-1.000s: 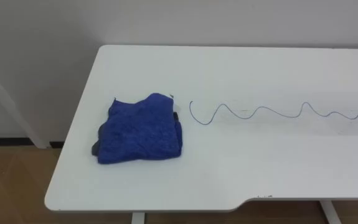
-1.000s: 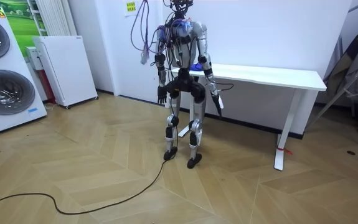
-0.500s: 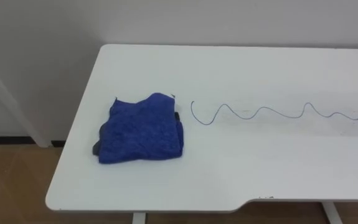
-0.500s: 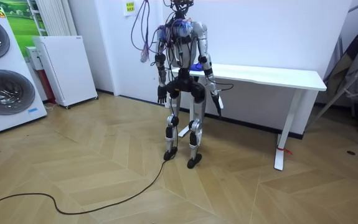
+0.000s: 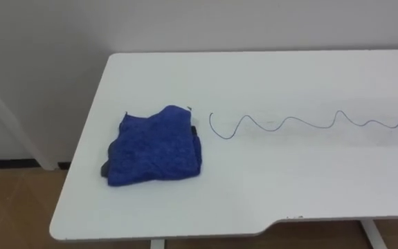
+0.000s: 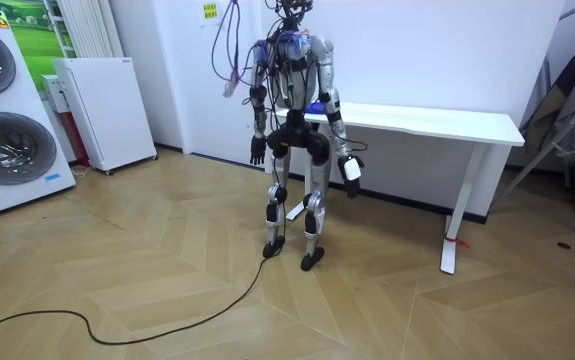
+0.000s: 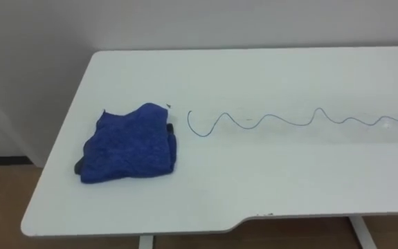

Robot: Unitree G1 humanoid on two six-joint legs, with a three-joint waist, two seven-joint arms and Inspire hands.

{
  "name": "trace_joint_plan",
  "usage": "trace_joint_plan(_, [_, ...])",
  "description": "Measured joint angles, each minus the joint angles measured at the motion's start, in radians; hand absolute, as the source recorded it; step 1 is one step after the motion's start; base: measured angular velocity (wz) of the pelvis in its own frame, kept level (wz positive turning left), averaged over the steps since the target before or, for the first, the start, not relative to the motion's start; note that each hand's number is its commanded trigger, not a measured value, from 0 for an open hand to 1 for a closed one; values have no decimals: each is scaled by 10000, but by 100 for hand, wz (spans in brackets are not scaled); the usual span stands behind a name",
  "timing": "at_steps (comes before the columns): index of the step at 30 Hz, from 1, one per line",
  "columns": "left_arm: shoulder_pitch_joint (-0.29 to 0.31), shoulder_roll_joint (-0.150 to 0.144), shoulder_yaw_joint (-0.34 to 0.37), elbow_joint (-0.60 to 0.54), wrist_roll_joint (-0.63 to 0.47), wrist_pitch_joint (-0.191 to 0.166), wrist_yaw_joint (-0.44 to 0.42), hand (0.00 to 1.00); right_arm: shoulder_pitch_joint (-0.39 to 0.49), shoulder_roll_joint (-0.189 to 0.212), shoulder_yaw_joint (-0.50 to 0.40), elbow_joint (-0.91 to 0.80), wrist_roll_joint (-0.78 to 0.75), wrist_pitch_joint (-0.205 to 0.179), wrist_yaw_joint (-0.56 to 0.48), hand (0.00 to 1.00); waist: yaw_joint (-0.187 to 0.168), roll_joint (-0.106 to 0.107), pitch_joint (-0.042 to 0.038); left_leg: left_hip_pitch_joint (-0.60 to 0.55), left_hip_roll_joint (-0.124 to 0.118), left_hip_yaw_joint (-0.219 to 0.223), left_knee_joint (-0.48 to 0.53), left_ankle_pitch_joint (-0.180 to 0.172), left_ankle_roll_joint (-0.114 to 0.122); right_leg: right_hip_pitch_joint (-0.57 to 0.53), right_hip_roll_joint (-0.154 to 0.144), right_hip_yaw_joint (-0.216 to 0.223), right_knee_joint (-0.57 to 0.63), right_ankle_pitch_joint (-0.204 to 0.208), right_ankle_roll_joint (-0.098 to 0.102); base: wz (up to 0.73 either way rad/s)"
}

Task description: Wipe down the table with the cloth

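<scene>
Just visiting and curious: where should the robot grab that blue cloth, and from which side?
Probably from above, pinching the rumpled top of the blue cloth. It lies folded and low on the white table, so its edges offer little to take hold of. Coming in over the table's near edge suits, since the cloth sits toward that edge, left of the wavy pen line.

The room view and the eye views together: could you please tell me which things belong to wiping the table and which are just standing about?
For the job:
- blue cloth, lying near the left end of the table
- wavy pen line on the tabletop, to the cloth's right

Just standing about:
- washing machine
- white cabinet beside it
</scene>
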Motion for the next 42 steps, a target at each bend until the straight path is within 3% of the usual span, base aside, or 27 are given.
trace_joint_plan(3, [2, 25, 415, -128, -12, 0, 1, 0, 301, -34, -1108, -271, 826, 9, -745, 0, -211, -8, -31, -1, 0, 118, -3, 1, 0, -31, 4, 93, 19, 0, 0, -12])
trace_joint_plan(6, [-44, 160, 641, -262, -113, -2, 2, 0, 431, -96, -2143, -1139, 912, 26, -1471, 0, -447, -117, -12, 3, -11, 276, -13, 2, 2, -92, -20, 83, 29, -2, 3, -19])
trace_joint_plan(9, [-280, 454, 720, -281, -100, -12, 1, 0, -1, -433, -2348, -2257, 590, 19, -2352, 0, -397, -336, -27, -250, -15, 477, 69, 1, 3, -360, -25, 164, 43, -1, 1, -21])
trace_joint_plan(12, [-355, 624, 720, -411, -59, -171, 1, 0, -578, -995, -2337, -3663, -1043, -22, -3001, 0, -281, -446, -35, -344, -9, 617, 83, 13, -14, -595, -5, 297, 207, 26, 3, -16])
trace_joint_plan(15, [-460, 780, 707, -417, -117, -229, 0, 0, -1222, -1600, -1822, -5253, -2742, -258, -3516, 0, -65, -516, -42, -452, -3, 719, 105, 52, 10, -771, -1, 287, 197, 48, 0, -9])
trace_joint_plan(17, [-463, 961, 543, -417, -95, -317, 0, 0, -1615, -1905, -1411, -6191, -3623, -441, -3583, 0, 161, -678, -52, -392, 14, 703, 94, 70, 12, -806, 23, 275, 206, 49, -5, 2])
trace_joint_plan(21, [-336, 1213, 399, -711, -88, -381, -38, 0, -2028, -2020, -882, -7866, -5234, -522, -3328, 0, 241, -871, -70, -505, 23, 344, 74, 89, 2, -759, 1, -103, 196, 49, -5, 22])
trace_joint_plan(23, [-315, 1270, 303, -978, -82, -402, -77, 0, -2043, -2040, -513, -9229, -5959, -502, -2991, 0, 419, -1027, -34, -562, 17, 186, 33, 120, -3, -785, -6, -246, 182, 50, -6, 22])
trace_joint_plan(26, [-354, 1299, -261, -982, -113, -462, -100, 0, -2140, -2221, 721, -10734, -7169, -718, -2710, 0, 694, -987, -9, -527, 13, 3, 18, 120, -2, -764, 5, -291, 159, 52, -9, -3])
trace_joint_plan(28, [-403, 1309, -472, -989, -113, -557, -127, 0, -2156, -2228, 1237, -11030, -7738, -894, -2466, 0, 815, -1022, -58, -498, 9, -212, -7, 120, -3, -705, 13, -359, 167, 52, -9, 16])
trace_joint_plan(32, [-418, 1309, -507, -995, -97, -727, -318, 0, -2550, -2228, 2143, -11283, -8614, -901, -1744, 0, 1157, -993, -50, -473, -4, -568, -43, 120, -2, -635, 3, -569, 169, 52, -9, 12])
trace_joint_plan(34, [-433, 1333, -682, -996, -91, -725, -319, 0, -2759, -2228, 2574, -11311, -8841, -905, -1526, 0, 1207, -927, -22, -469, -10, -1032, -97, 122, 0, -654, 9, -741, 240, 52, -10, 19])
trace_joint_plan(36, [-625, 1304, -973, -1003, -22, -730, -316, 0, -3015, -2228, 3053, -11310, -9154, -889, -1158, 0, 1442, -813, 47, -421, 108, -2004, -121, 211, 51, -1197, 51, -916, 1141, 1, -35, 3])
trace_joint_plan(37, [-655, 1299, -1025, -1005, -19, -748, -316, 0, -3097, -2225, 3217, -11309, -9363, -913, -1022, 0, 1547, -735, 89, -374, 210, -2402, -135, 226, 60, -1488, 153, -851, 1482, -233, -125, -34])
trace_joint_plan(38, [-684, 1416, -1048, -1011, -22, -797, -315, 0, -3331, -2209, 3678, -11335, -9860, -996, -807, 0, 1688, -824, 44, -416, 294, -2984, -100, 216, 45, -1910, 438, -323, 712, -76, -337, -40])
trace_joint_plan(39, [-703, 1504, -1051, -1003, -22, -799, -315, 0, -3468, -2212, 3949, -11401, -10158, -1036, -736, 0, 1715, -969, 7, -522, 246, -3048, -71, 176, -19, -2056, 497, -258, 149, 590, -537, -7])
trace_joint_plan(40, [-851, 1487, -1128, -784, -23, -789, -325, 0, -3491, -2307, 4367, -11429, -10573, -1133, -714, 0, 1508, -832, 9, -561, 442, -2995, -58, 101, -292, -1876, 568, -722, 186, 855, -632, 52])
trace_joint_plan(41, [-941, 1482, -1371, -678, -25, -789, -349, 0, -3469, -2371, 4706, -11420, -10731, -1048, -679, 0, 1316, -839, 11, -529, 521, -2438, -107, 112, -553, -1651, 539, -814, 186, 855, -633, 78])
trace_joint_plan(42, [-1060, 1485, -1528, -676, -24, -788, -399, 0, -3447, -2367, 4795, -11420, -10814, -1012, -658, 0, 1274, -850, 18, -532, 520, -2136, -142, 143, -620, -1546, 516, -691, 184, 855, -633, 85])
